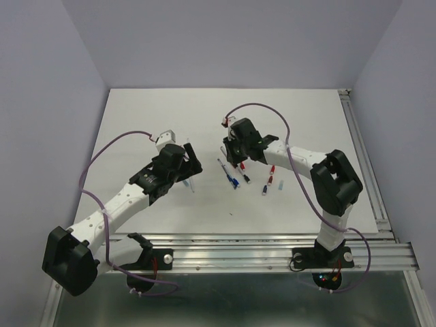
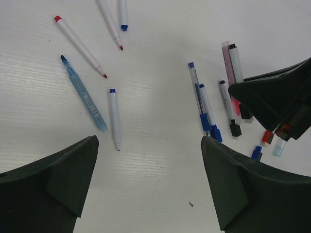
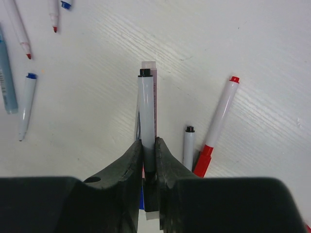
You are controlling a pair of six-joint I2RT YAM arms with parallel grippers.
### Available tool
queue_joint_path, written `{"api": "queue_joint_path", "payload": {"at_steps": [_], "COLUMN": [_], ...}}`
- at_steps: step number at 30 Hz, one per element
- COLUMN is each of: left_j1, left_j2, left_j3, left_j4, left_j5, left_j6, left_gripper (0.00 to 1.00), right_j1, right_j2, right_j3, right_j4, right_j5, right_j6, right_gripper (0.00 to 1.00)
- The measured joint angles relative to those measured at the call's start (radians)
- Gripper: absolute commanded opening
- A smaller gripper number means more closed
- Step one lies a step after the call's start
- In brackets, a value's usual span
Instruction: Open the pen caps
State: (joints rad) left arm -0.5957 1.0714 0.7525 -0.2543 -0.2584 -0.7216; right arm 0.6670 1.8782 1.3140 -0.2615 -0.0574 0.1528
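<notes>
My right gripper (image 3: 148, 151) is shut on a white pen (image 3: 146, 107) with a black end, gripping it where the barrel meets its dark cap. The pen lies low over a pinkish pen on the table. In the top view this gripper (image 1: 238, 159) is over the cluster of capped pens (image 1: 234, 178). My left gripper (image 2: 150, 165) stands wide open above bare table with nothing between its fingers. Blue-capped pens (image 2: 205, 109) lie to its right. Several uncapped pens (image 2: 114, 119) lie to its left.
A red-capped pen (image 3: 218, 119) and a short black-ended pen (image 3: 188, 145) lie just right of the right gripper's jaws. Small red (image 2: 267, 138) and blue (image 2: 256, 153) caps lie near the right gripper (image 2: 277, 104). A metal rail (image 1: 364, 163) borders the white table on the right.
</notes>
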Motion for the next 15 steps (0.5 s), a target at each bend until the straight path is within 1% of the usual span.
{"api": "queue_joint_path", "payload": {"at_steps": [6,15], "left_j1": [0.0,0.0], "left_j2": [0.014,0.016], "left_j3": [0.004,0.005], "left_j4": [0.017,0.026], "left_j5": [0.02,0.023], "left_j6": [0.0,0.0], "left_gripper": [0.99,0.99], "right_j1": [0.0,0.0], "right_j2": [-0.036,0.05], "right_j3": [-0.001,-0.002], "right_j4": [0.011,0.008], "right_j5": [-0.018,0.014], "right_j6": [0.001,0.005], "right_gripper": [0.18,0.2]}}
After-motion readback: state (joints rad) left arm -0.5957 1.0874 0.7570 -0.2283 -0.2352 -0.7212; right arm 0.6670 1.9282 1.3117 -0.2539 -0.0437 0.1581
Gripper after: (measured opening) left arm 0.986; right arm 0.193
